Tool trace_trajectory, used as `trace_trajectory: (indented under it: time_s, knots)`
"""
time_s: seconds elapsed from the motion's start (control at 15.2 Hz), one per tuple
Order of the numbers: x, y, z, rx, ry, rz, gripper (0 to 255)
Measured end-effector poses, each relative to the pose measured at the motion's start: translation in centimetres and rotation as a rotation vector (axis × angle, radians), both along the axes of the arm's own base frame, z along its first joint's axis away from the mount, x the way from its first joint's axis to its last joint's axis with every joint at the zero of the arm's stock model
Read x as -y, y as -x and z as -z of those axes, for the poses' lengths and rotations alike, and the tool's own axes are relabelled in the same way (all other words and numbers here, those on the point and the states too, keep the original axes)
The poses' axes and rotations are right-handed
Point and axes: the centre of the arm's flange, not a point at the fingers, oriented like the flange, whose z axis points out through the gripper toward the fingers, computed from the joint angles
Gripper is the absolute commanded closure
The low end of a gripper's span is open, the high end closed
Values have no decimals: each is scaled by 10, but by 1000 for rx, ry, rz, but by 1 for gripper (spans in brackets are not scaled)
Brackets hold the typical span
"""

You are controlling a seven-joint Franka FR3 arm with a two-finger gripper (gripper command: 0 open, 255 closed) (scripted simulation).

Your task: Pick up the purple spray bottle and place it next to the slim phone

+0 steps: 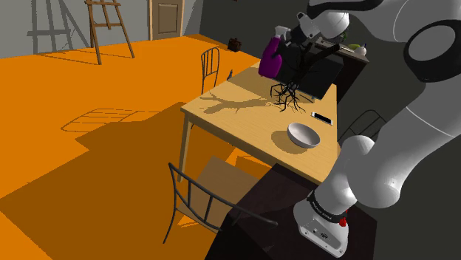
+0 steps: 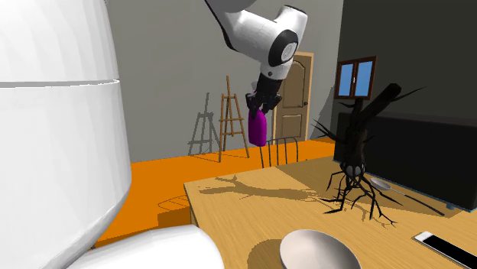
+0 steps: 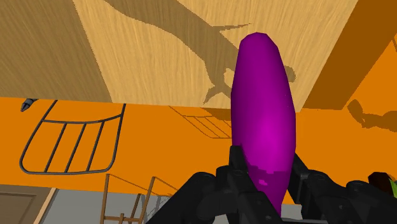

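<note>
1. Shoulder view: high beside the stand (image 1: 258,221), well behind the claw (image 1: 289,38), looking down along the table (image 1: 229,111).
2. Second exterior view: low, near tabletop height, facing up toward the claw (image 2: 258,105); it shares the table (image 2: 252,222), bowl (image 2: 317,251) and phone (image 2: 447,248) with the first.
3. Wrist view: on the claw (image 3: 267,172), looking down at the table edge (image 3: 159,57) and the orange floor (image 3: 159,127) beneath it.

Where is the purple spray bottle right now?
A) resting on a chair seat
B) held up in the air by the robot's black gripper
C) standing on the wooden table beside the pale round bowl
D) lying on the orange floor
B: the black two-finger gripper clasps the purple spray bottle between its fingers, hanging clear above the light wooden table.
</note>
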Motion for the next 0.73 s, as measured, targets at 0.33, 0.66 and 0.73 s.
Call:
trace_trajectory:
  time_s: [0.33, 0.66, 0.73]
  knots:
    - [-1, 1, -27, 0, 0, 0, 255]
    - [20, 16, -30, -1, 0, 1, 255]
    - [27, 22, -23, -1, 0, 1, 255]
